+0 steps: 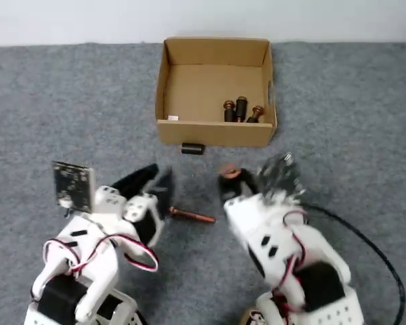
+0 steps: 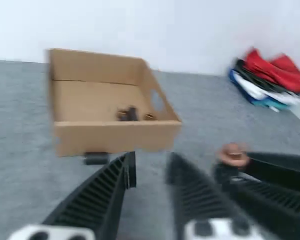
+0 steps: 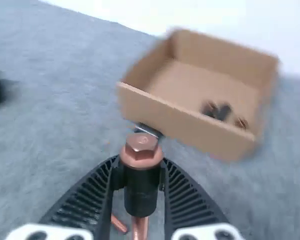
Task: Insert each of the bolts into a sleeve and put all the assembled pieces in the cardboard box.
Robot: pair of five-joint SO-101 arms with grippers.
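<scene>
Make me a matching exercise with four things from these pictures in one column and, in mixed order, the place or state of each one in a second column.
Things
1. bare bolt
2. loose sleeve
3. three finished pieces
4. right gripper

Places or states
A. inside the cardboard box
B. shut on a sleeved bolt
C. on the carpet, close to the left gripper
D. on the carpet, just in front of the box's front wall

Pairs: 1-C, 2-D, 3-A, 4-B
</scene>
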